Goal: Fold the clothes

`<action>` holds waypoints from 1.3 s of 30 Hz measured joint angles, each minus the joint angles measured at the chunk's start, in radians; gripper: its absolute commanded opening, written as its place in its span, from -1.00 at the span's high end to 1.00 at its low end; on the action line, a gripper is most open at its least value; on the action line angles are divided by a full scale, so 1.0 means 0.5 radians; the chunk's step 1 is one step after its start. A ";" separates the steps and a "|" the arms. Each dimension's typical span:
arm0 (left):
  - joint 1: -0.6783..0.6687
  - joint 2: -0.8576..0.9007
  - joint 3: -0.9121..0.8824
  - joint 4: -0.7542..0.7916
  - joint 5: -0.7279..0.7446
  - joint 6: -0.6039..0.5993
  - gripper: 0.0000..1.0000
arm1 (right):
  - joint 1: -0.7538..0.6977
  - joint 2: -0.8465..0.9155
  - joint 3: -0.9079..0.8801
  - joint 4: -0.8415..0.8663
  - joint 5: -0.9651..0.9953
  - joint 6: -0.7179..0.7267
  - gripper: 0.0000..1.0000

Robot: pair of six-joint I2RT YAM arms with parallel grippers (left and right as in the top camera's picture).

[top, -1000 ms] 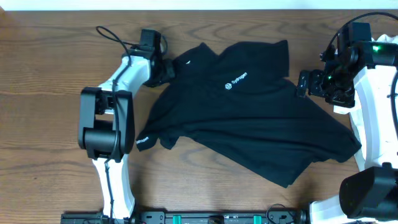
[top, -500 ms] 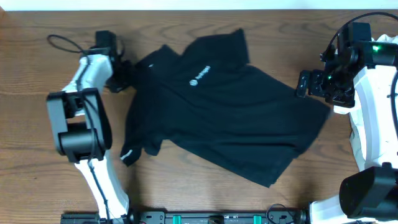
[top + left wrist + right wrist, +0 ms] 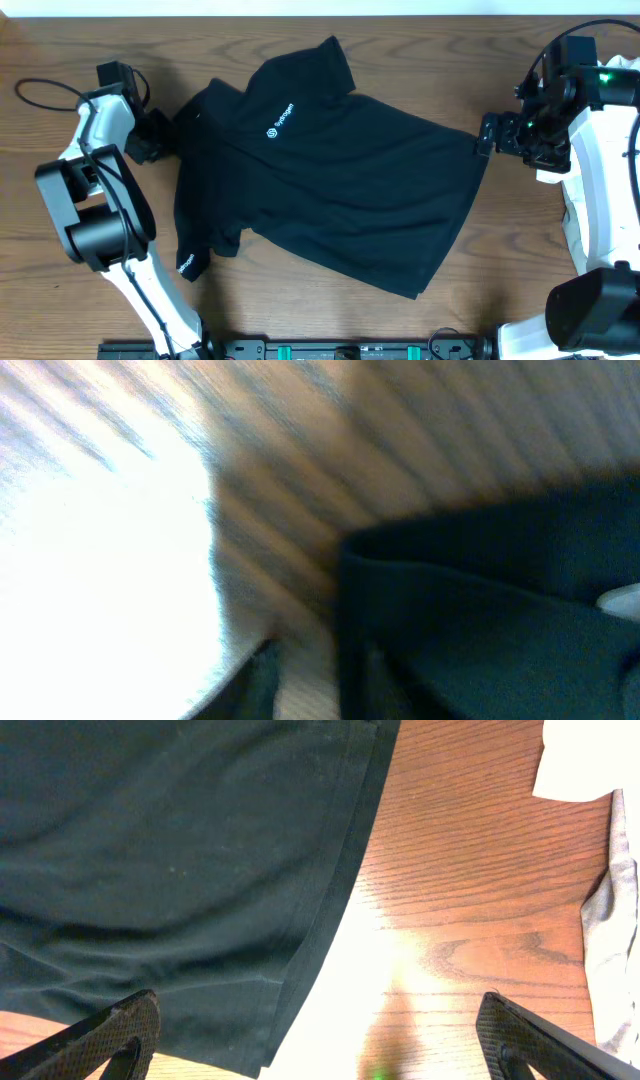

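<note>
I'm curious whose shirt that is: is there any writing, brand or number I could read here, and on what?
On the shirt chest: a white logo with one word, too small to read.
On the sleeve hem: white print, too small to read.
No other text shows.

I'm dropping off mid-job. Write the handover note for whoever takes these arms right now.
Left gripper: at the black shirt's left edge; open or shut unclear, since the wrist view is blurred.
Right gripper: open, empty, over the shirt's right hem.
Shirt lies spread on the table, chest logo up, somewhat rumpled.
Done: no fold visible yet.
Left: every fold.
</note>
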 measured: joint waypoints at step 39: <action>-0.229 -1.212 -0.043 -0.166 0.075 -0.034 -0.96 | 0.000 0.005 -0.002 0.587 -0.045 0.023 -0.60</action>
